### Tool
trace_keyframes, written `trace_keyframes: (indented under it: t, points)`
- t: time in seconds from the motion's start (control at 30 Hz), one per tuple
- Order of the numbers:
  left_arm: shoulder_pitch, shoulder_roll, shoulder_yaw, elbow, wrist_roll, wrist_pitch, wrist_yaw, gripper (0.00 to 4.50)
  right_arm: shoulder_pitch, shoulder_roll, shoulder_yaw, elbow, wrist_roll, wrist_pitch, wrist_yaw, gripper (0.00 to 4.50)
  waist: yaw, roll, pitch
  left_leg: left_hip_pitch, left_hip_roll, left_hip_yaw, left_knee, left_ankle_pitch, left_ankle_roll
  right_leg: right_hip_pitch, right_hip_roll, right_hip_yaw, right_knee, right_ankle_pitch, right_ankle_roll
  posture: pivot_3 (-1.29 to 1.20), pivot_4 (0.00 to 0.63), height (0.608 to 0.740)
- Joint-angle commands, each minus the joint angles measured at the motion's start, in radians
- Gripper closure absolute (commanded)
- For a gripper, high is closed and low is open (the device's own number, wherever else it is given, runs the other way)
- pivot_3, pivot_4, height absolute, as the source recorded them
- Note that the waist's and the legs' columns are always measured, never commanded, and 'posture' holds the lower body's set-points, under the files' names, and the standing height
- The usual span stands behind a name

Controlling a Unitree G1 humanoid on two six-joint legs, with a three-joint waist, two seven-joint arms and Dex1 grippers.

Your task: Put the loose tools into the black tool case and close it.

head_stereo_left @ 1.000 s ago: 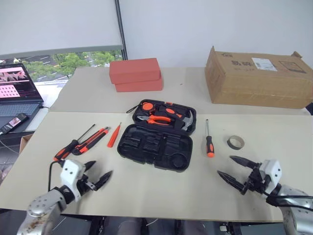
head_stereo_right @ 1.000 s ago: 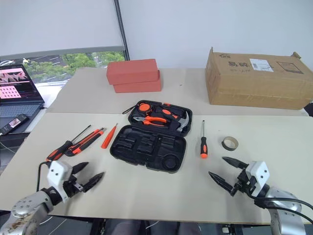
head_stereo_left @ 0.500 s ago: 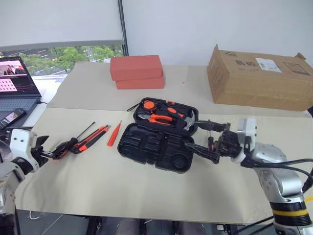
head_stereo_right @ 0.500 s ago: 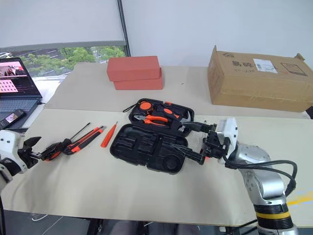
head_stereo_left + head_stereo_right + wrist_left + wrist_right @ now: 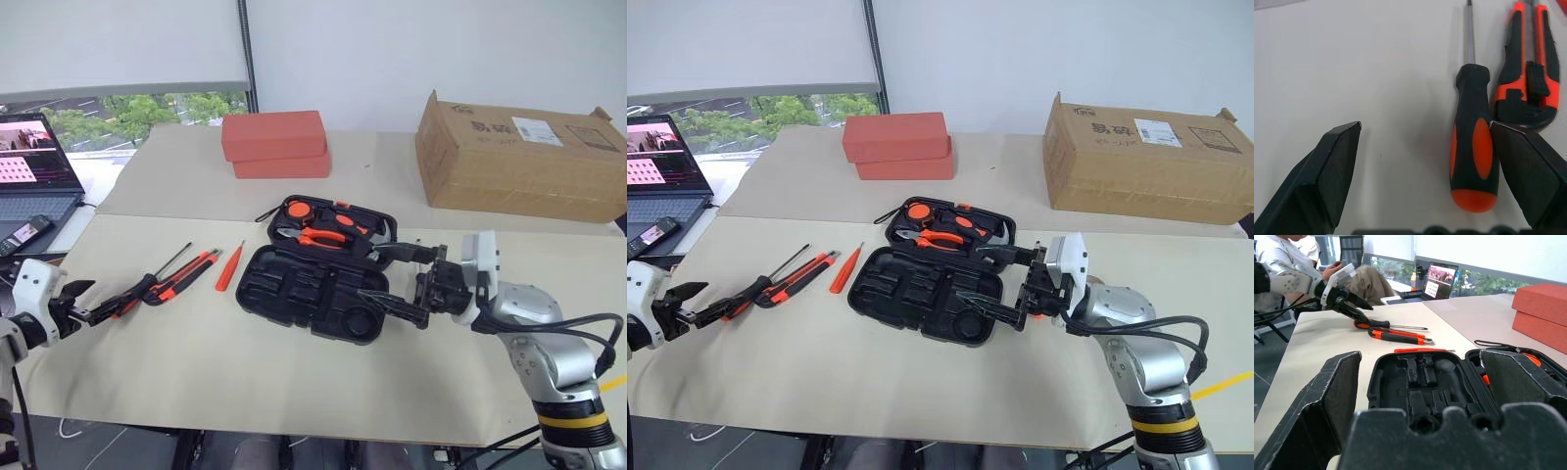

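Note:
The black tool case [image 5: 312, 284] lies open mid-table, its near half showing bare moulded slots. A black-and-orange screwdriver [image 5: 147, 286], an orange-black utility knife [image 5: 182, 276] and a thin orange tester pen [image 5: 228, 266] lie to its left. My left gripper [image 5: 90, 302] is open at the butt of the screwdriver handle [image 5: 1472, 156], which lies just inside one finger [image 5: 1528, 169]; the knife [image 5: 1525, 93] is beside it. My right gripper [image 5: 369, 272] hangs open over the case's right end, pointing left across the case [image 5: 1430, 382].
Orange-handled pliers and a hammer [image 5: 328, 235] sit in the case's far half. Two stacked red boxes [image 5: 274, 145] and a cardboard box [image 5: 519, 157] stand at the back. A laptop [image 5: 29, 166] and a phone [image 5: 24, 233] lie far left. A person [image 5: 1283, 257] sits beyond the table.
My left gripper has swung out left to the screwdriver's handle end. My right gripper has risen and swung left over the case's right end. Both stayed open. The head view also shifted.

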Motion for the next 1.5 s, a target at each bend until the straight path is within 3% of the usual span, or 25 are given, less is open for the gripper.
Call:
trace_keyframes:
  t: [0.03, 0.33, 0.43, 0.63, 0.67, 0.7, 1.0, 1.17, 1.3, 1.5]
  points:
    - [-0.031, 0.011, -0.043, 0.069, 0.054, -0.054, -0.012, 0.0, -0.007, -0.014, -0.018, -0.043, 0.014, 0.009, -0.002, 0.02, 0.0, 0.0, 0.0, 0.0, 0.0, 0.0, 0.0, 0.0, 0.0, 0.0, 0.0, 0.0, 0.001, 0.0, 0.0, 0.0, 0.15, 0.711]
    - [-0.092, 0.022, -0.083, 0.154, 0.085, -0.123, -0.07, 0.0, -0.024, -0.01, -0.014, -0.044, 0.012, 0.016, -0.008, 0.02, -0.006, -0.002, 0.0, 0.001, 0.0, 0.001, 0.002, 0.0, 0.0, -0.001, 0.0, 0.001, 0.005, -0.001, -0.001, 0.0, 0.15, 0.711]
    - [-0.105, 0.023, -0.084, 0.175, 0.09, -0.131, -0.075, 0.69, -0.03, -0.009, -0.012, -0.043, 0.011, 0.018, -0.006, 0.0, -0.007, -0.002, 0.0, 0.001, 0.0, 0.001, 0.003, 0.0, 0.001, -0.001, 0.0, 0.001, 0.006, -0.001, -0.001, 0.0, 0.15, 0.711]
    - [-0.107, 0.022, -0.068, 0.185, 0.073, -0.134, -0.081, 2.81, -0.042, -0.006, -0.008, -0.039, 0.014, 0.019, 0.001, 0.0, -0.011, -0.002, 0.0, 0.001, 0.0, 0.001, 0.004, 0.0, 0.001, -0.001, 0.0, 0.001, 0.006, -0.001, -0.001, 0.0, 0.15, 0.711]
    - [-0.105, 0.022, -0.061, 0.185, 0.068, -0.132, -0.078, 3.38, -0.044, -0.005, -0.008, -0.038, 0.016, 0.018, 0.003, 0.0, -0.012, -0.002, 0.0, 0.001, 0.0, 0.001, 0.004, 0.0, 0.001, -0.001, 0.0, 0.001, 0.006, -0.001, -0.001, 0.0, 0.15, 0.711]
    - [-0.102, 0.025, -0.054, 0.186, 0.063, -0.131, -0.076, 3.54, -0.046, -0.003, -0.008, -0.037, 0.02, 0.019, 0.007, 0.0, -0.012, -0.002, 0.0, 0.001, 0.0, 0.001, 0.004, 0.0, 0.001, -0.001, 0.0, 0.001, 0.007, -0.001, -0.001, 0.0, 0.15, 0.711]
    - [-0.119, 0.056, 0.028, 0.207, 0.025, -0.126, -0.031, 3.54, -0.045, -0.007, -0.019, -0.023, 0.037, 0.018, 0.054, 0.0, -0.018, -0.004, 0.0, 0.0, 0.0, 0.001, 0.006, 0.0, 0.001, -0.001, 0.0, 0.001, 0.007, -0.001, -0.001, 0.0, 0.15, 0.711]
    - [-0.197, 0.045, 0.047, 0.099, -0.047, -0.092, -0.109, 3.54, -0.039, -0.026, -0.048, 0.018, 0.017, 0.0, 0.075, 0.0, -0.014, -0.005, 0.0, 0.0, 0.0, 0.001, 0.007, 0.0, 0.001, -0.001, 0.0, 0.0, 0.007, -0.001, -0.001, 0.0, 0.15, 0.711]
    - [-0.299, 0.015, -0.033, 0.002, -0.028, -0.091, -0.157, 3.54, -0.027, -0.056, -0.075, 0.064, 0.001, -0.016, 0.097, 0.0, -0.002, -0.006, -0.001, -0.001, 0.0, 0.0, 0.009, 0.0, 0.0, 0.0, 0.0, -0.001, 0.007, -0.001, -0.001, 0.0, 0.15, 0.711]
    - [-0.584, -0.121, -0.308, 0.075, 0.159, -0.351, -0.316, 3.54, 0.005, -0.074, -0.104, 0.102, -0.017, -0.056, 0.108, 0.0, 0.002, -0.006, -0.001, -0.002, -0.002, 0.001, 0.01, 0.003, -0.004, 0.001, 0.002, -0.001, 0.008, -0.001, 0.0, 0.0, 0.15, 0.711]
